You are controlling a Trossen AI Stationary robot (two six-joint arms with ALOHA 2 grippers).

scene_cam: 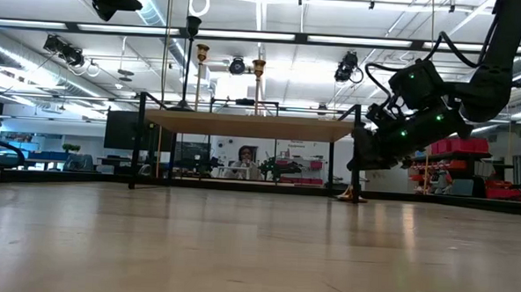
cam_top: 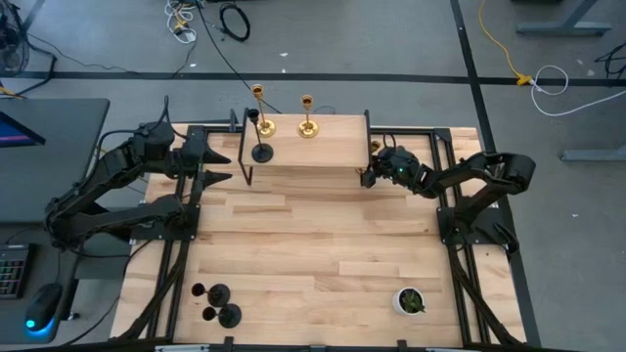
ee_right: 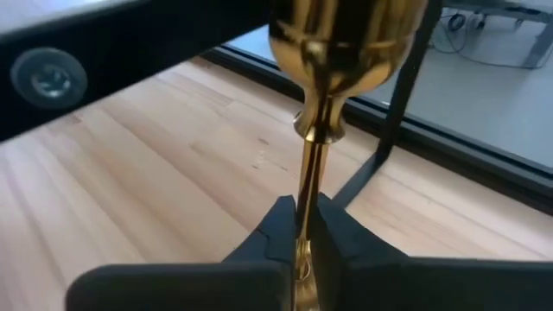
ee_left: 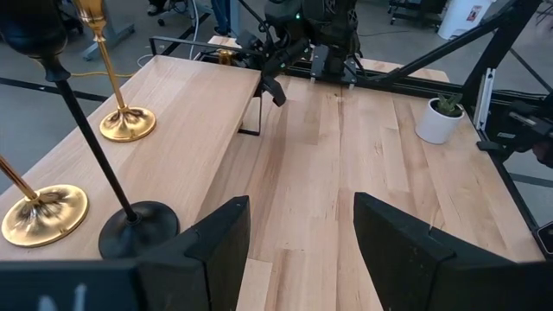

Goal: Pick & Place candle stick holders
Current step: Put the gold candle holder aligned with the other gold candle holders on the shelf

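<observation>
Light wood plank surface [cam_top: 313, 244] sits in a black frame, grey floor and cables around it. At the far edge you have a raised wooden shelf on black metal legs [cam_top: 333, 147]. On it stand two shiny gold candle stick holders [cam_top: 308, 119] and one matte black candle stick holder [cam_top: 261, 149], all upright, toward the shelf's left half.

Your right gripper [ee_right: 304, 226] is at the shelf's right end, just beside its leg, jaws clamped on the thin stem of a third gold candle stick holder [ee_right: 333, 52]. The right wrist view shows the stem pinched between both fingertips [ee_right: 278, 226] with the cup above them. The low view shows its round base down at the surface, but you cannot tell whether it touches.

Your left gripper [ee_left: 298, 250] waits by the shelf's left end, jaws spread apart and holding nothing.

Two more matte black candle stick holders [cam_top: 217, 303] are at the near left corner of the surface, close together. A small white pot with a green plant [cam_top: 410, 301] is at the near right, well apart from them.
</observation>
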